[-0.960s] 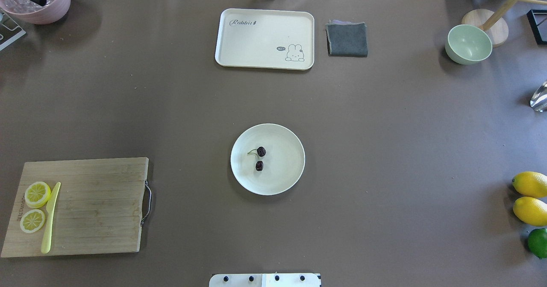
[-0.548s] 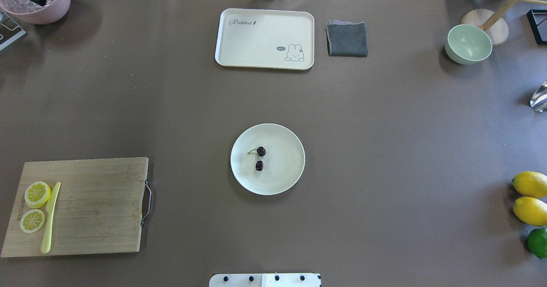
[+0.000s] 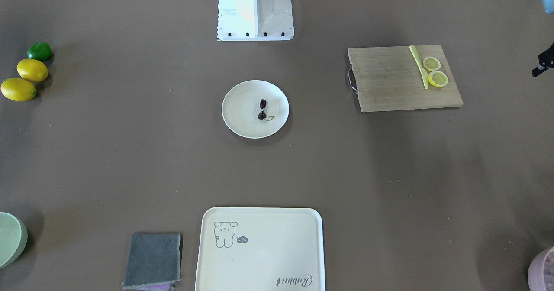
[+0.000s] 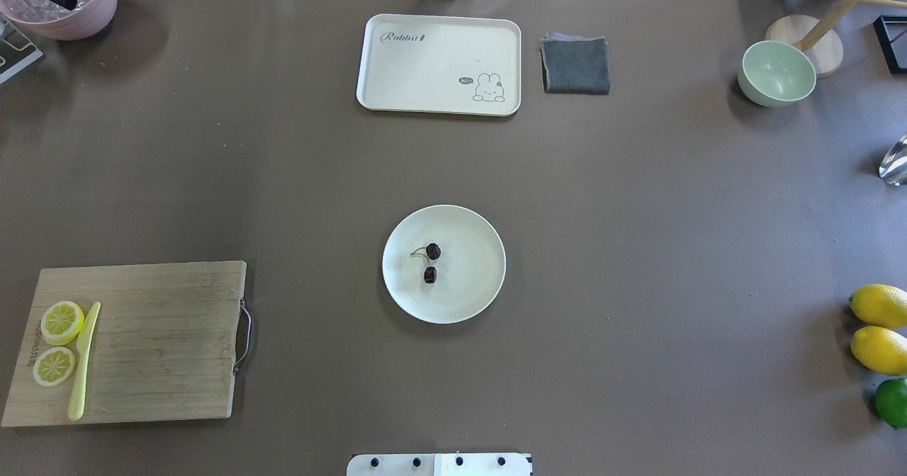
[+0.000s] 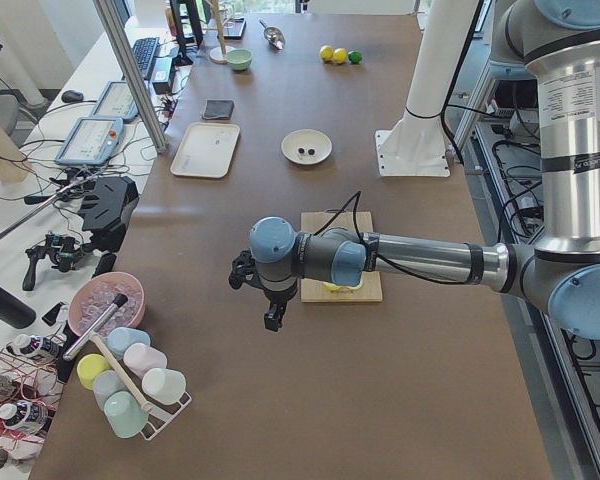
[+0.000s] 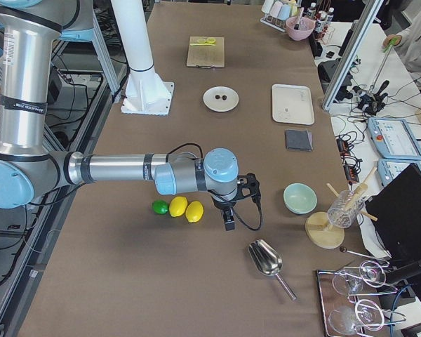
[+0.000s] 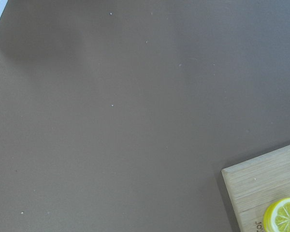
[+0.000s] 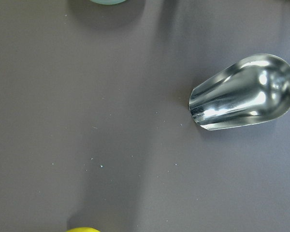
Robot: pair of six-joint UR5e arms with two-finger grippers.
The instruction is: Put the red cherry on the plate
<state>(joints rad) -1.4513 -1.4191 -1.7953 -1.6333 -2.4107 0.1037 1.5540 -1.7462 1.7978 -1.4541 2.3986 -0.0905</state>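
Red cherry [image 4: 433, 251] lies inside the plate [image 4: 476, 270], a little off centre. We judge placement done. Left gripper [image 5: 271, 305] and right gripper [image 6: 229, 219] hang well apart from it; both hold nothing; opening we cannot tell. Best now: keep both arms away from the plate.

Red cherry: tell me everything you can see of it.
The red cherry is a pair of tiny, dark maroon, almost black fruits with a thin green stem that curves out toward the robot's left. It lies on the plate, slightly to the robot's left of the plate's centre, with one fruit farther from the robot's base than the other. Only the plate touches it. It is too small to tell the material or any surface detail.
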